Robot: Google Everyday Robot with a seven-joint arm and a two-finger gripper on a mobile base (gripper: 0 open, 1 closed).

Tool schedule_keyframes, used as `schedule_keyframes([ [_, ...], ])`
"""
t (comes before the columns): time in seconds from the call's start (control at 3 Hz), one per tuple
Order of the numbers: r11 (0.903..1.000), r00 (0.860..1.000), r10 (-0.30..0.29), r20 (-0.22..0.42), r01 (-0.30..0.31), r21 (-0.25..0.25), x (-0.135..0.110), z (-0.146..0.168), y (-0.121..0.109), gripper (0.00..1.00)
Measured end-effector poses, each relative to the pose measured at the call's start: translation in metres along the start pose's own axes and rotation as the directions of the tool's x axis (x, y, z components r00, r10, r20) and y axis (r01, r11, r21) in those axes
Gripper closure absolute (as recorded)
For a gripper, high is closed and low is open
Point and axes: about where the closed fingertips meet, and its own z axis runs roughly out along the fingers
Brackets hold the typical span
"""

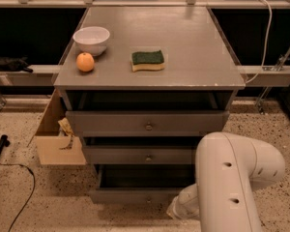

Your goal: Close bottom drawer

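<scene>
Inspecting: bottom drawer point(130, 195) sits pulled out furthest of three, box exposed, knob toward me. My arm point(232, 178) bends low by its right end, prob. to push the front in. The gripper is partly hidden under the arm, state unknown.

Even overhead light, faint sheen on cabinet top point(193, 42), bottom drawer point(130, 195) deep in shadow, gripper partly hidden behind bright white arm point(232, 178).

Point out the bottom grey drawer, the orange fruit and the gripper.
Bottom grey drawer with small round metal knob point(130, 195): camera view, left part of its front panel.
Round orange fruit point(85, 62): camera view, its middle.
Gripper: partly seen in the camera view, just left of the white arm point(232, 178), lower right.
</scene>
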Motion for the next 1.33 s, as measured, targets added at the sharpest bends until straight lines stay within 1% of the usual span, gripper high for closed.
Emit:
schedule_keyframes([
  [0.33, 0.9989, 1.000, -0.024, 0.020, 0.025, -0.041, -0.006, 0.010, -0.005, 1.00],
  [0.67, 0.9989, 1.000, -0.023, 0.020, 0.024, -0.040, -0.006, 0.010, -0.005, 1.00],
  [1.0, 0.9996, 0.998, 0.001, 0.066, 0.001, -0.029, -0.005, 0.011, -0.021, 1.00],
  [1.33, 0.9978, 0.990, 0.032, 0.141, -0.039, 0.053, -0.011, 0.000, -0.073, 1.00],
])
